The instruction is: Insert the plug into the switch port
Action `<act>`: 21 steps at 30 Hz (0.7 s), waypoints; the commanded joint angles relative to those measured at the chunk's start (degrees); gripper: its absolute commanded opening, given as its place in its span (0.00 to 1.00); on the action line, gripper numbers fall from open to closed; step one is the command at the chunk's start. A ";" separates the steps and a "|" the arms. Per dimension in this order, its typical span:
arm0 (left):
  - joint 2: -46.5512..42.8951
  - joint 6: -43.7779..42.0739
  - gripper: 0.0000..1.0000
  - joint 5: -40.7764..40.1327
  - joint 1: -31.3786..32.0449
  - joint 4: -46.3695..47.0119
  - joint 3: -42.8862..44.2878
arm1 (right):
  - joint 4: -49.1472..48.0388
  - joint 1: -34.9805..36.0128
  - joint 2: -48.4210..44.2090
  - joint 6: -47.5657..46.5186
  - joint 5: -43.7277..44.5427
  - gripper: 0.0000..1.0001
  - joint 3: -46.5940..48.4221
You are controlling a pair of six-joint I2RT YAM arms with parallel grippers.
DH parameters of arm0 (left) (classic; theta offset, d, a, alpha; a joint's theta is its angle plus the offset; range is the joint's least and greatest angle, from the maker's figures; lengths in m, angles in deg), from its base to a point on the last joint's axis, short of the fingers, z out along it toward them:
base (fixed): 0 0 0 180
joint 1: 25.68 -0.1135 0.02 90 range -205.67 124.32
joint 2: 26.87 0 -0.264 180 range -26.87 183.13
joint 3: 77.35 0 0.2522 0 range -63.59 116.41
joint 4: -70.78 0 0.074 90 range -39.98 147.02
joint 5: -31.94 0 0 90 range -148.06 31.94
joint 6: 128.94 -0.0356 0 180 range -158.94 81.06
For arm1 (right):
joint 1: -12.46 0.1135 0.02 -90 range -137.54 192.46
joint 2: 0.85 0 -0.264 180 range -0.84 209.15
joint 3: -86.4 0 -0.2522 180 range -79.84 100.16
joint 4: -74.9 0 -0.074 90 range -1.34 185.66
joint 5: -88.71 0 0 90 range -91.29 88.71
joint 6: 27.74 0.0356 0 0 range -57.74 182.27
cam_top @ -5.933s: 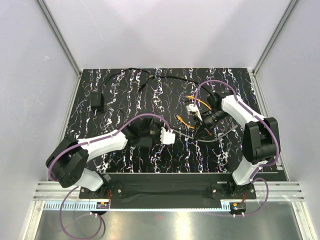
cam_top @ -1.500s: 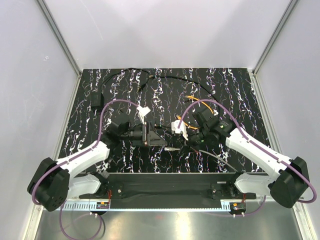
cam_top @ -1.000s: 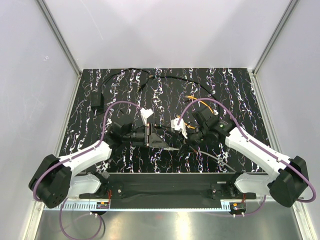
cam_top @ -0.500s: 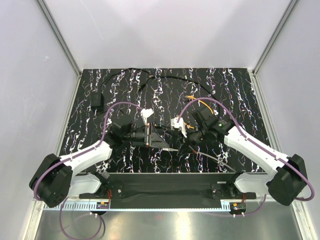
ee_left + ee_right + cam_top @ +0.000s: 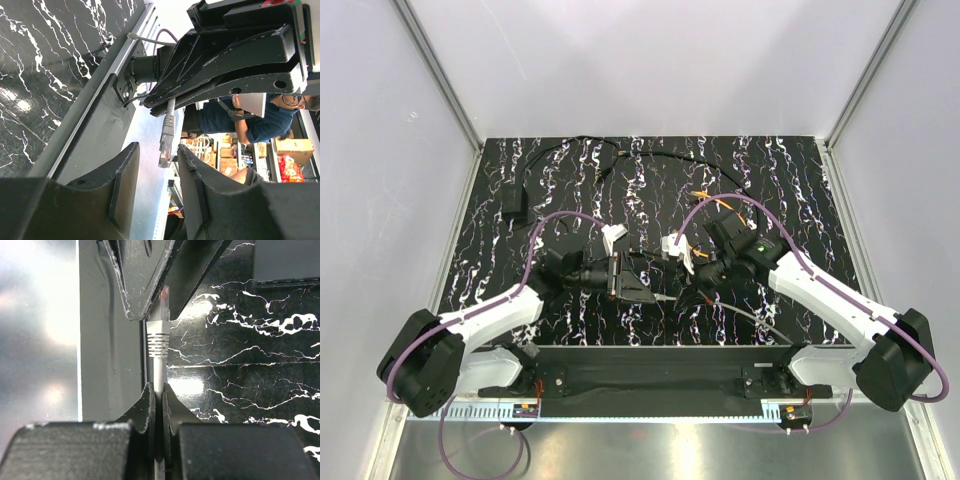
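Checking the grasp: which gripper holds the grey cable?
The right gripper, shut on the grey cable behind its plug; the left gripper stands open and empty.

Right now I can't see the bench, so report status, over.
Right gripper: jaws shut on cable behind plug. Left gripper: jaws open, plug tip between them, ungripped. Switch lies on table, plug not inserted. Left gripper sits in plug's path.

Overhead I had bright, even light from above: the white walls (image 5: 650, 70) ran close to washed out, the near metal strip (image 5: 670, 445) glared, and shadows on the table (image 5: 800, 170) were faint. My left wrist view showed the plug (image 5: 166, 142) sharp, while the left gripper's fingers (image 5: 125, 185) sat dark and soft up close. The right wrist view blew out white on its left, and the right gripper's fingers (image 5: 145, 407) were blurred.
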 commanded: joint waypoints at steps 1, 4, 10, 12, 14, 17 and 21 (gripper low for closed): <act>-1.28 0.82 0.41 1.28 -0.04 4.01 0.12 | 0.43 -0.40 0.01 -1.62 -0.98 0.00 2.51; -1.19 1.08 0.38 1.28 -0.30 4.28 0.03 | 0.78 -0.31 -0.08 -2.06 -1.24 0.00 2.33; -0.66 2.05 0.16 1.28 -0.57 6.38 -0.06 | 0.78 -0.22 -0.16 -2.32 -1.42 0.00 2.59; -0.14 2.48 0.03 1.45 -0.56 6.74 0.03 | -0.27 -0.31 0.10 -1.80 -0.55 0.07 2.68; -0.05 3.01 0.00 1.45 -0.48 7.09 0.03 | -1.67 -0.22 -0.16 -0.14 1.56 0.32 2.77; 0.74 3.89 0.00 0.67 -0.83 5.08 0.47 | -6.15 -0.22 -2.52 1.54 8.05 0.54 1.81; 2.50 7.84 0.00 -0.65 -1.18 5.95 0.56 | -15.73 0.30 -8.16 -0.03 13.25 0.64 -1.36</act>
